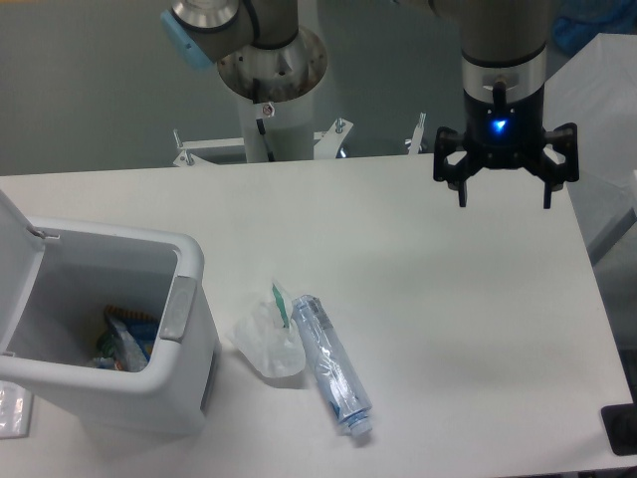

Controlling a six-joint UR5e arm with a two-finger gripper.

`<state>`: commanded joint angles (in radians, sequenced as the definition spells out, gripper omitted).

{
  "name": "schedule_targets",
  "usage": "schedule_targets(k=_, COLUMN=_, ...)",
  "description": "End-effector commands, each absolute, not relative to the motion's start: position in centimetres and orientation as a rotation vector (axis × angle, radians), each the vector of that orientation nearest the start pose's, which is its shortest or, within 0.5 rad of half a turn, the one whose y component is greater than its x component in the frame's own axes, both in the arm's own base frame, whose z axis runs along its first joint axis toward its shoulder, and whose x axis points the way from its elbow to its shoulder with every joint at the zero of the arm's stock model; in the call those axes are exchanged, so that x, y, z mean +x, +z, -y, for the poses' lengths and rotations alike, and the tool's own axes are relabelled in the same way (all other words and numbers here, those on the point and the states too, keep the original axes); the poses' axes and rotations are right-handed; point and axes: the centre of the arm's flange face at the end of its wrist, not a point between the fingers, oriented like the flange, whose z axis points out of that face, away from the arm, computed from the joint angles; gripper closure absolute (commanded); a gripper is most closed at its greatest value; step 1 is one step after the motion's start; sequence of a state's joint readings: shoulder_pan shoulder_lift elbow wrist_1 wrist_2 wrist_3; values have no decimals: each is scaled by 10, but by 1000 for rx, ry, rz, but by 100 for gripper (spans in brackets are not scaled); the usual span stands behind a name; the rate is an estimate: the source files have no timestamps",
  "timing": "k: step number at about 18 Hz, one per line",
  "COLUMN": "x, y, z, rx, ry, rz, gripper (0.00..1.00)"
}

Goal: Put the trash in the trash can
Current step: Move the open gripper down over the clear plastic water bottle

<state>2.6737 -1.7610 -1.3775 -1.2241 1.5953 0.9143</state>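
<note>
— Where does the trash can (pixel 109 329) sit?
— At eight o'clock on the table (pixel 428 299), some items inside it.
— And the loose pieces?
— The wad (pixel 267 344) lies just at its three o'clock; the bottle (pixel 331 364) touches the wad's three o'clock side.
— The gripper (pixel 505 174)?
— Above the table at one o'clock, well apart from them.

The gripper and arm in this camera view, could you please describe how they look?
The black two-finger gripper has angular prongs and a small glowing blue light on its body. Above it sits a silver band on a dark grey cylindrical wrist. The silver-grey arm joint carries a light blue cap.
</note>
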Motion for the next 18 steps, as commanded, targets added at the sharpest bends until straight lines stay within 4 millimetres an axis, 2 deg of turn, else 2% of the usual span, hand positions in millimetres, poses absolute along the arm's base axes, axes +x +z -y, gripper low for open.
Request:
schedule_targets(k=5, x=-474, y=511, z=-397, rx=-2928, ry=440, rz=292, gripper=0)
schedule_targets(k=8, x=-474, y=481, z=-409, rx=-2946, ry=394, rz=297, gripper=0)
schedule_targets(k=10, x=-473, y=464, z=-425, rx=-2917, ry=365, rz=327, gripper=0)
schedule_targets(k=13, x=-479, y=421, z=-440, rx=-2896, ry=307, rz=548, gripper=0)
schedule_targets(k=14, x=-474, y=406, z=-460, rx=-2889, ry=282, rz=586, gripper=0)
schedule_targets(k=16, x=-474, y=381, z=-476, rx=-2896, ry=237, rz=609, gripper=0)
schedule_targets(k=18, x=-470, y=348, z=-502, rx=-2906, ry=192, rz=634, gripper=0)
